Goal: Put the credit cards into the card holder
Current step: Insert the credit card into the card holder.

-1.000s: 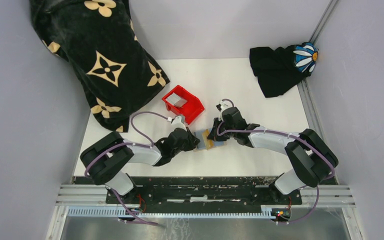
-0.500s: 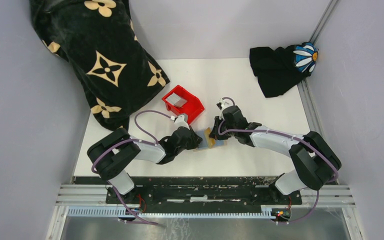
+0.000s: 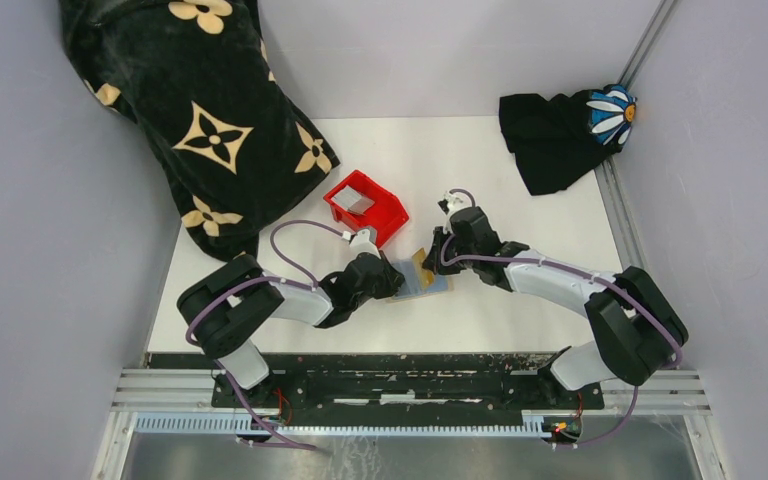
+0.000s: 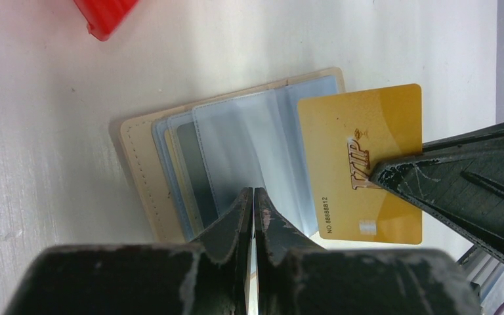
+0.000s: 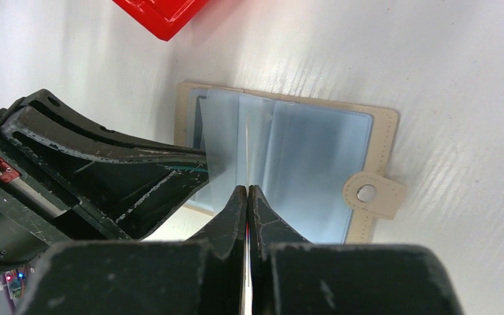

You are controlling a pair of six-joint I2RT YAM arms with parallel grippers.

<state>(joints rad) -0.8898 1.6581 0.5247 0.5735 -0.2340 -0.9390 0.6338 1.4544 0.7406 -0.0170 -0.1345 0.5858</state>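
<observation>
From above, both arms had folded in toward the middle of the white table (image 3: pixel 520 215), where a small tan leather-like folding card holder (image 3: pixel 430 284) lay open, just beside a red plastic bin (image 3: pixel 365 207). The left pincer (image 3: pixel 394 284) sat at its left edge and the right pincer (image 3: pixel 430 264) at its far side, over a glint of a gold card (image 3: pixel 417 262). A black cloth with gold flowers (image 3: pixel 200 120) was heaped at the far left, and a black cloth with a daisy patch (image 3: pixel 560 135) lay at the far right. From the left wrist, the left pincer (image 4: pixel 254 197) was closed to a sliver on a clear plastic leaf of the card holder (image 4: pixel 138 157). The gold card (image 4: pixel 354 151), stamped VIP, lay over the holder's right side, its right edge gripped by the right pincer (image 4: pixel 384 176). From the right wrist, the right pincer (image 5: pixel 247 193) was pressed shut on a thin edge. The card holder (image 5: pixel 315 157) lay beyond it, snap tab (image 5: pixel 367 193) out to the right, with the left pincer (image 5: pixel 193 164) touching its clear leaves.
</observation>
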